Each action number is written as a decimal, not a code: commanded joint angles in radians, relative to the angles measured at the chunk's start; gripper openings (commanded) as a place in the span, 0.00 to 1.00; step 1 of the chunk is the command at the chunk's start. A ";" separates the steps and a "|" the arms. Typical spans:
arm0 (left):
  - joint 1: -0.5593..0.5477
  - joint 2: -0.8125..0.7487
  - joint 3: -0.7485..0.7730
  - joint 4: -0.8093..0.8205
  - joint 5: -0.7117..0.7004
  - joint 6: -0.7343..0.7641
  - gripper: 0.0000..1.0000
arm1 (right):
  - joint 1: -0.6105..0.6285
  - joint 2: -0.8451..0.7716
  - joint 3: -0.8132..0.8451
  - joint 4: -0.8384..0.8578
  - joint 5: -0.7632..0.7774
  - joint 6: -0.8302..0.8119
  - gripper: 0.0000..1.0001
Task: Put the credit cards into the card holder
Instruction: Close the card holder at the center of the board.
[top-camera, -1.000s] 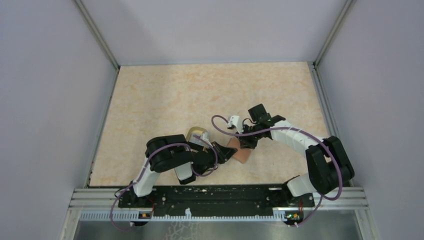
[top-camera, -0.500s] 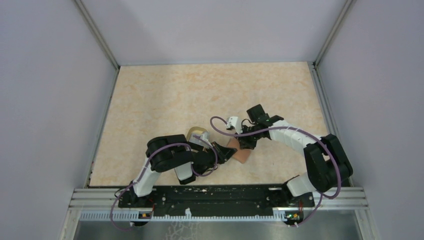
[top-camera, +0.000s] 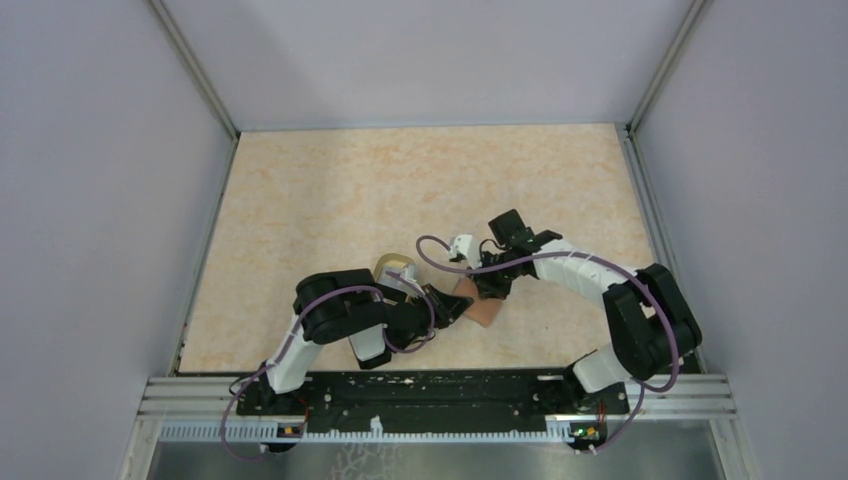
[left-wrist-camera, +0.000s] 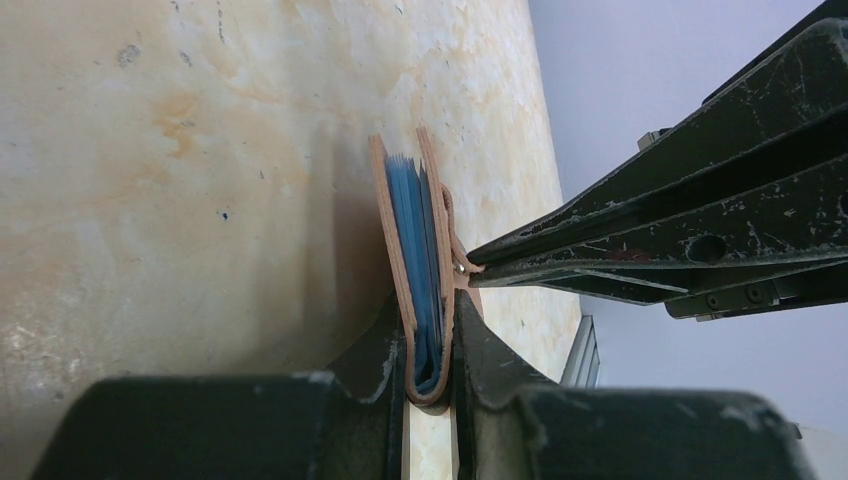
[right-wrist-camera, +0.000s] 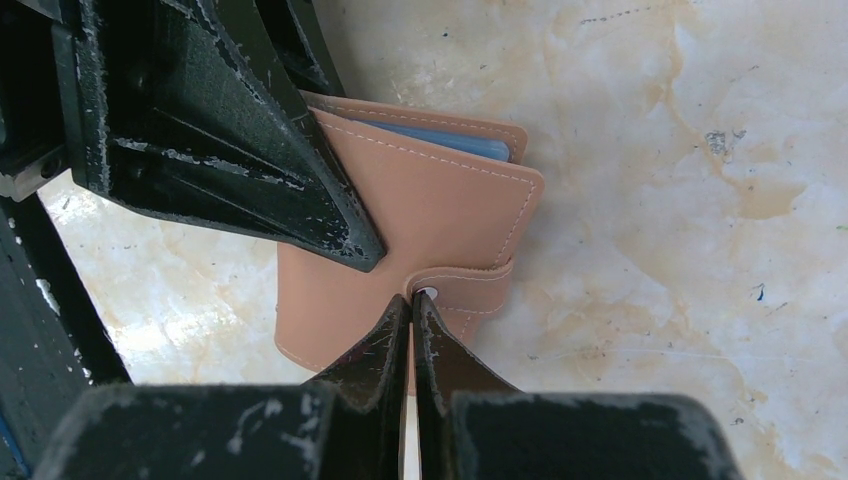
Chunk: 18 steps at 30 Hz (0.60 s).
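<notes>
The card holder (top-camera: 484, 311) is a pinkish-brown leather wallet held on edge just above the table. My left gripper (top-camera: 458, 306) is shut on it. In the left wrist view the holder's folded spine (left-wrist-camera: 428, 385) sits between the fingers of the left gripper (left-wrist-camera: 428, 302), and the blue inside (left-wrist-camera: 412, 235) shows between the covers. My right gripper (right-wrist-camera: 412, 298) is shut on the small tab (right-wrist-camera: 470, 290) at the snap on the holder's cover (right-wrist-camera: 430, 210). In the top view the right gripper (top-camera: 490, 290) stands just behind the holder. The credit cards are hidden.
An oval tan-rimmed dish (top-camera: 393, 268) sits just behind the left arm's wrist. Grey walls close in the table (top-camera: 400, 190) on three sides, and the metal rail (top-camera: 430, 395) with both arm bases runs along the near edge.
The right arm has crept slightly to the left, towards the holder. The left arm and the holder have stayed where they were.
</notes>
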 joint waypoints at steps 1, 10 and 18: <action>-0.006 0.008 0.040 0.117 0.017 0.060 0.00 | 0.049 0.063 -0.005 -0.001 0.003 0.006 0.00; -0.006 0.008 0.051 0.109 0.026 0.071 0.00 | 0.101 0.096 -0.002 -0.029 0.011 -0.018 0.00; -0.006 0.007 0.062 0.107 0.029 0.071 0.00 | 0.129 0.139 0.003 -0.044 0.017 -0.022 0.00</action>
